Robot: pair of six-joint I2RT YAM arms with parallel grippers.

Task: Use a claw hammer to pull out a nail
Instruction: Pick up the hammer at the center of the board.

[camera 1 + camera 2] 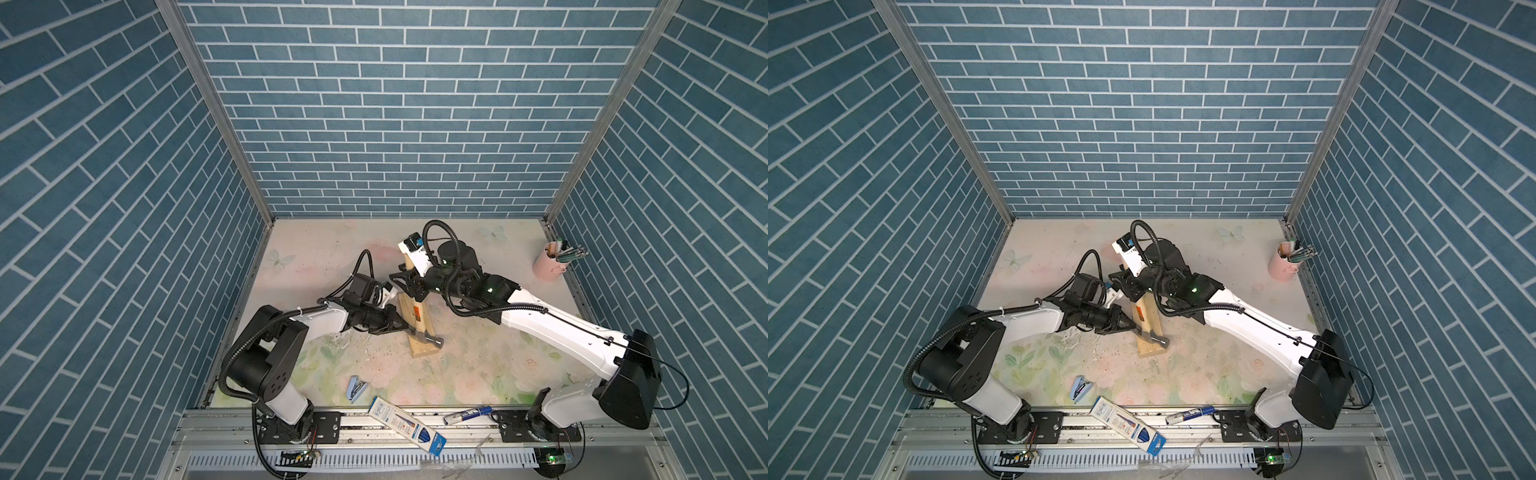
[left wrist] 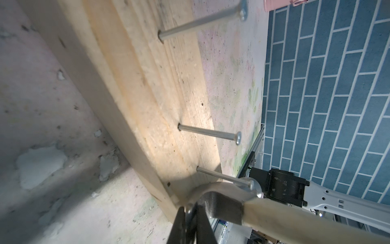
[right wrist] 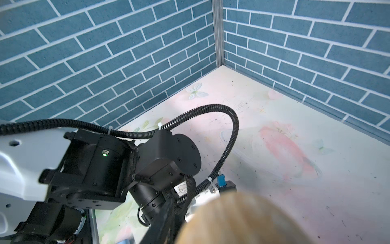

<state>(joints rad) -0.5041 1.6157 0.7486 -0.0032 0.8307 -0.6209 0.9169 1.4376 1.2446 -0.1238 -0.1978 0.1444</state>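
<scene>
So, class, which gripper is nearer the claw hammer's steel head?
Left. The left gripper sits right beside the claw hammer's head, tips almost at it. The right gripper is farther off, up towards the other end of the handle.

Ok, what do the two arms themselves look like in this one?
Both the left arm and right arm have white link shells with black joint housings; the left hand and right hand are black too. Each carries black corrugated cable conduit. A green status light glows on a right-arm joint.
</scene>
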